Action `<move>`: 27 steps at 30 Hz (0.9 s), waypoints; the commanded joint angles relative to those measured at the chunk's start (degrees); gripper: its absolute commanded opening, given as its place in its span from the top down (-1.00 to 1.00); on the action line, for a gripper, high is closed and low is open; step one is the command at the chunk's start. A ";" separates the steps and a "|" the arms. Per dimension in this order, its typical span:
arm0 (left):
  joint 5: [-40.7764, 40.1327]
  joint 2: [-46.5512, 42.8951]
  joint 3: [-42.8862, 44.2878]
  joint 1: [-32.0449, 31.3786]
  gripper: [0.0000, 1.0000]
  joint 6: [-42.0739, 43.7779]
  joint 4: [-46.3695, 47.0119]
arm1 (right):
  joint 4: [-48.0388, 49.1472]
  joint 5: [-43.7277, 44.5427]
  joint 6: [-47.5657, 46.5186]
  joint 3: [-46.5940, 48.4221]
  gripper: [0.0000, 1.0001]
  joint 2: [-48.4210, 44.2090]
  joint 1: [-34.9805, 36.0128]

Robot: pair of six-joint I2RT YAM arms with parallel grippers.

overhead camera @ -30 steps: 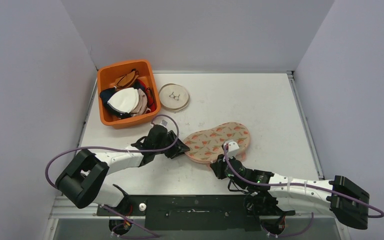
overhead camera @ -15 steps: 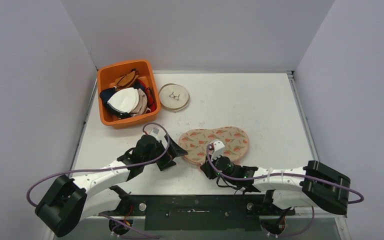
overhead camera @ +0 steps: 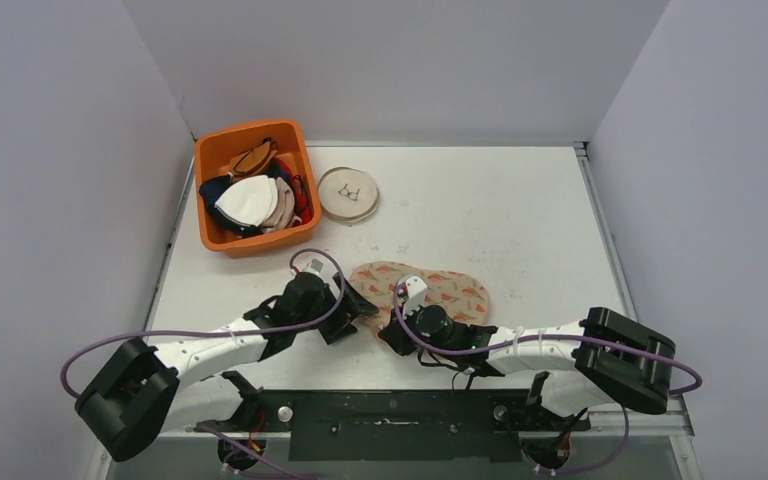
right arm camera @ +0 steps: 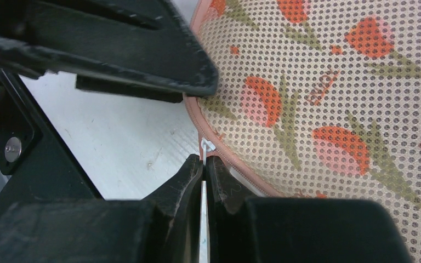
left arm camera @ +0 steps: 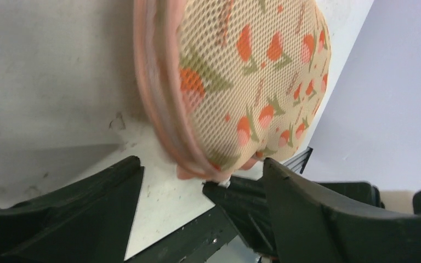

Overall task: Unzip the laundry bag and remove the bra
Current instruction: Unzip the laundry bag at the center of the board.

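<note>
We have the counter [overhead camera: 520, 210] carrying the laundry bag [overhead camera: 445, 290] close to its near edge, long axis running left to right, between our two arms. Our left claw [left arm camera: 202, 167] stands spread at the bag's left end, a finger on either side of the pink rim and neither touching it. Our right claw [right arm camera: 204, 161] is pressed together just beside it, at the near-left curve of the rim, pinching the white zipper pull [right arm camera: 206, 145]. The seam follows the rim both ways from that pinch; we cannot tell which stretch is shut. We see bras only in the orange bin and judge the one to remove lies inside the bag.
</note>
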 commanded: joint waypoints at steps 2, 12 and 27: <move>-2.21 6.37 5.33 0.03 -0.39 0.16 6.37 | 2.74 -1.34 -0.98 1.02 0.89 -2.34 0.54; -4.06 10.81 6.22 0.32 0.83 -0.47 8.20 | -0.47 0.20 -0.75 -1.27 0.89 -7.20 0.75; -9.61 5.67 4.66 1.08 1.00 -1.80 3.49 | -12.01 9.66 3.60 -5.12 0.89 -16.93 0.75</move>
